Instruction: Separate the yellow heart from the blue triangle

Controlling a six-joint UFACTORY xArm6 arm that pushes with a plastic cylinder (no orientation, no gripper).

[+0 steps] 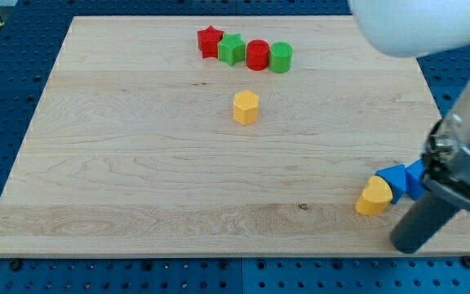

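The yellow heart (pixel 373 198) lies near the board's bottom right corner. The blue triangle (pixel 393 179) touches it on its upper right side. A second blue block (pixel 415 175) sits just right of the triangle, partly hidden by my arm. My dark rod slants down from the view's right, and my tip (pixel 410 246) rests on the board a little below and to the right of the yellow heart, apart from it.
A row of a red star (pixel 210 41), a green block (pixel 232 50), a red cylinder (pixel 257 55) and a green cylinder (pixel 281 57) stands near the top. A yellow hexagon (pixel 246 107) sits below them. The board's right edge (pixel 455 155) is close.
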